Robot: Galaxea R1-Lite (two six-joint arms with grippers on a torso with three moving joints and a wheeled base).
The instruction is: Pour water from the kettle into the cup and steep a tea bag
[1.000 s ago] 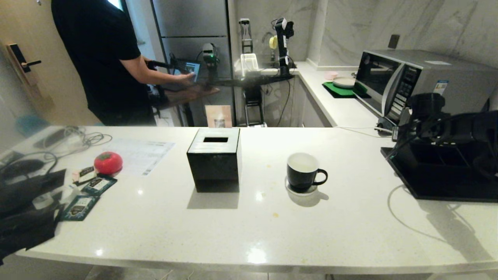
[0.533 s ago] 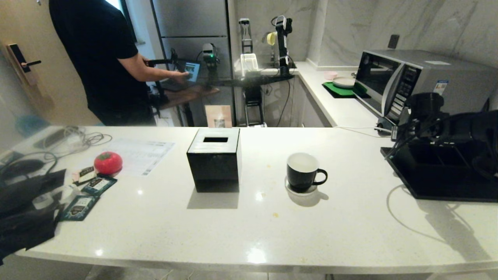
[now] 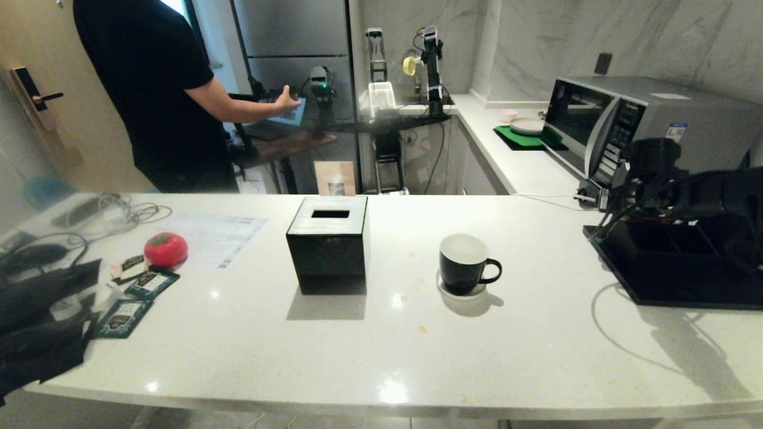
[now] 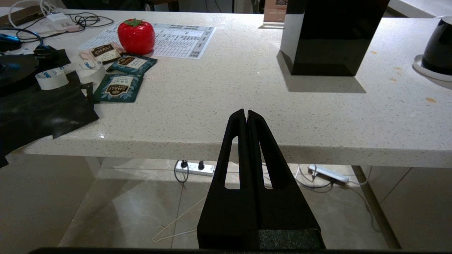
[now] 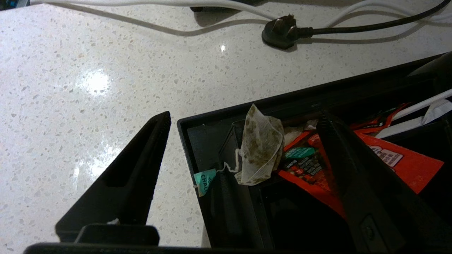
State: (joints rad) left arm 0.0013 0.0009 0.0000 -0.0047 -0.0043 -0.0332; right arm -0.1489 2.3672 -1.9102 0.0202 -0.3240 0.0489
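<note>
Right gripper (image 5: 243,141) is now spread wide over the black tray (image 5: 219,116), so a tea bag (image 5: 261,144) pick is being set up. Tea bag is seen slumped on a tray divider at frame centre, pale, speckled brown, teal tag (image 5: 204,180) trailing. Cup (image 3: 464,262) is mid-table (image 3: 381,345). Left gripper (image 4: 246,114) is pressed together, parked.

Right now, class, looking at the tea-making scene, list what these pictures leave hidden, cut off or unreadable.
- Kettle: in no view, so its place and fill are unknown.
- Cup: head view shows only the white upper inside; the bottom is hidden by its wall, and the left wrist view's edge cuts it off.
- Tea bag: the head view hides it behind the right arm.
- Right tool: hidden in the head view among dark arm parts and the tray.
</note>
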